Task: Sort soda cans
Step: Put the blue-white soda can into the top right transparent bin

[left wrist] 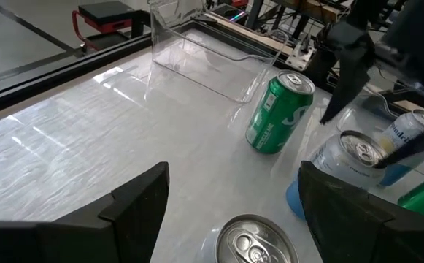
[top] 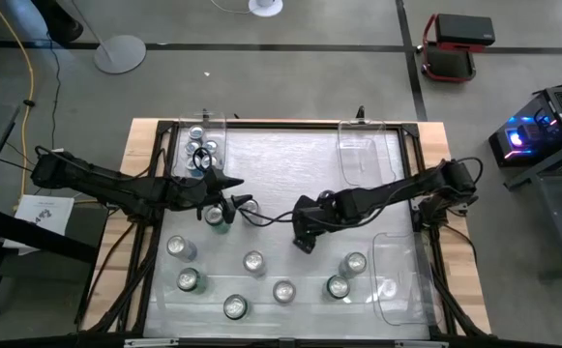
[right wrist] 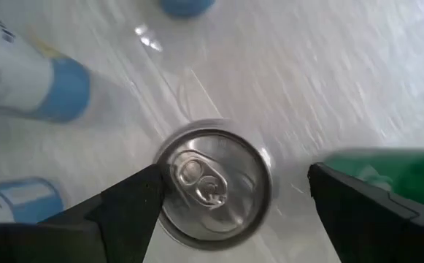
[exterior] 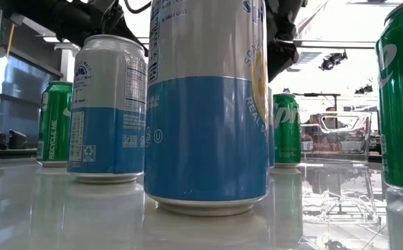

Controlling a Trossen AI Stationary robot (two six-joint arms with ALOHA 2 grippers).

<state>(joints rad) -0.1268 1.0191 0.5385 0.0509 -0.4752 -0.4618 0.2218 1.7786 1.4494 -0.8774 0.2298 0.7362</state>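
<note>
Several soda cans stand upright on the white table top, most of them in its near half, such as a can [top: 252, 261] and a green one [top: 337, 286]. My left gripper [top: 230, 203] is open at the middle left; a silver-topped can [left wrist: 255, 241] stands below its fingers, also seen from above [top: 213, 215], with table showing beside it. My right gripper [top: 303, 240] is open at the table's middle and points steeply down over another can [right wrist: 212, 191], whose top shows between its fingers, well below them.
A clear bin [top: 203, 145] at the far left holds a few cans. Another clear bin [top: 363, 155] stands at the far right and a third [top: 397, 280] at the near right. A green can [left wrist: 279, 113] and a blue-and-silver can [left wrist: 339, 168] stand ahead of my left gripper.
</note>
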